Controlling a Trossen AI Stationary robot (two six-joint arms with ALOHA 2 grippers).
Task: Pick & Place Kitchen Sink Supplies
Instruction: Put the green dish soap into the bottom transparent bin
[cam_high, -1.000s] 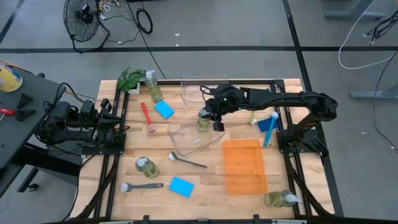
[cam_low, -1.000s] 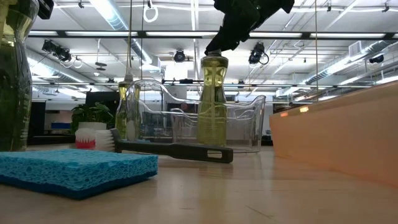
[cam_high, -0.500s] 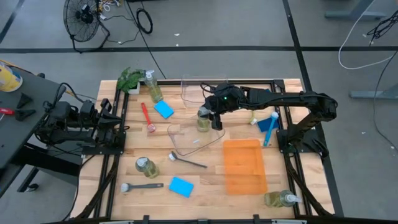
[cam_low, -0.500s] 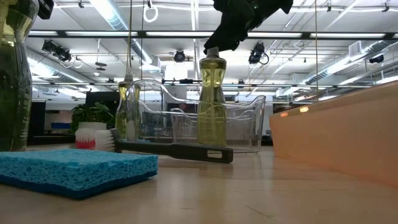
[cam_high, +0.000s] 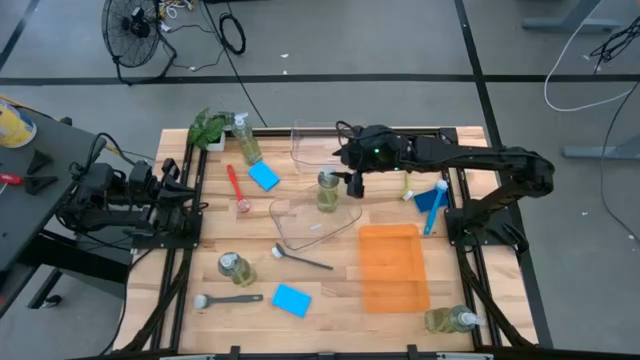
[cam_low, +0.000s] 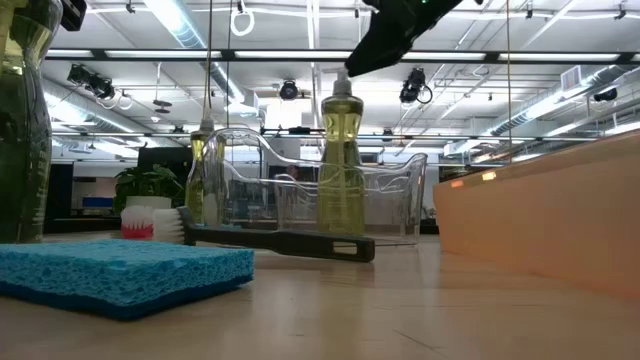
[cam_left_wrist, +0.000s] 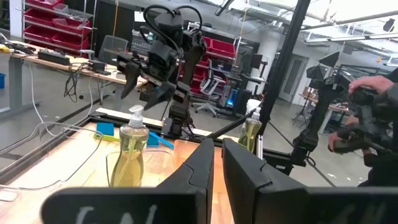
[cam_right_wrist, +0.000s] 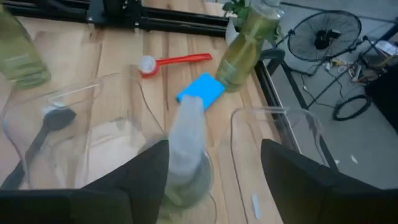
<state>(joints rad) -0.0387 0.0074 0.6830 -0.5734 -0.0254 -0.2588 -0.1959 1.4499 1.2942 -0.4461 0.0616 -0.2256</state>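
Observation:
A clear pump bottle of yellow-green liquid stands upright on its base inside a clear bin, at the bin's far side. My right gripper hovers open just above and to the right of its pump top. In the right wrist view the two fingers stand on either side of the pump top, apart from it. My left gripper waits shut at the table's left edge, pointing level across the table.
A second clear bin lies just beyond the bottle. A flat orange tray is to the near right. Sponges, brushes, other bottles and a plant lie scattered.
My right gripper has opened and let go of the bottle's pump top, then risen and drawn back toward the table's right and far side. The bottle stays upright in the bin where it was set.

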